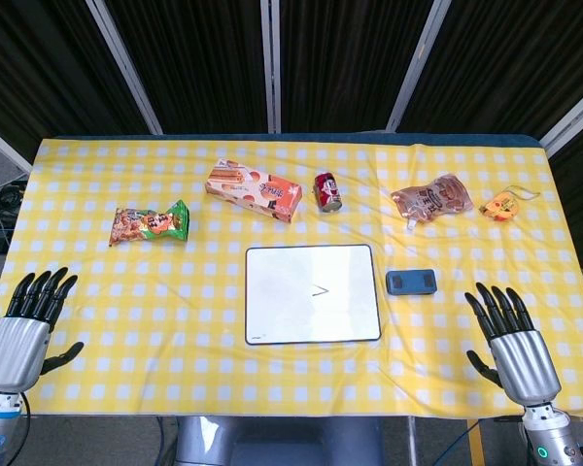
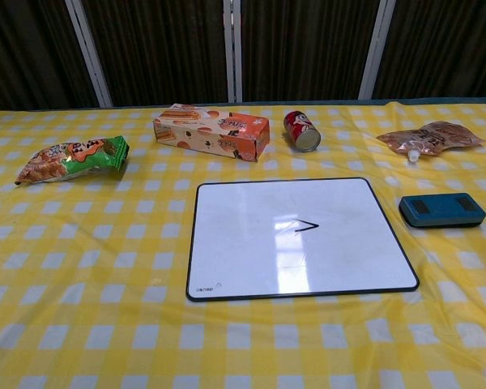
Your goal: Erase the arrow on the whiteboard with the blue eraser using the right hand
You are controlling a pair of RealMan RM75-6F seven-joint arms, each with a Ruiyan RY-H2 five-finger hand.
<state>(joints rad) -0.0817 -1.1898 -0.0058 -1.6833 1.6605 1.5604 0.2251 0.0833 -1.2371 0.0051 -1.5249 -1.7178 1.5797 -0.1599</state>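
Note:
The whiteboard (image 1: 311, 294) (image 2: 296, 237) lies flat in the middle of the yellow checked table, with a small black arrow mark (image 1: 319, 289) (image 2: 305, 226) drawn right of its centre. The blue eraser (image 1: 411, 282) (image 2: 441, 210) rests on the cloth just right of the board. My right hand (image 1: 511, 340) hovers open at the near right edge, below and right of the eraser, holding nothing. My left hand (image 1: 24, 325) is open at the near left edge, far from the board. Neither hand shows in the chest view.
Along the far side lie a green-orange snack bag (image 1: 151, 224) (image 2: 73, 157), an orange box (image 1: 254, 190) (image 2: 211, 131), a tipped red can (image 1: 328, 191) (image 2: 302, 130), a brown pouch (image 1: 431, 200) (image 2: 429, 138) and a small orange item (image 1: 502, 205).

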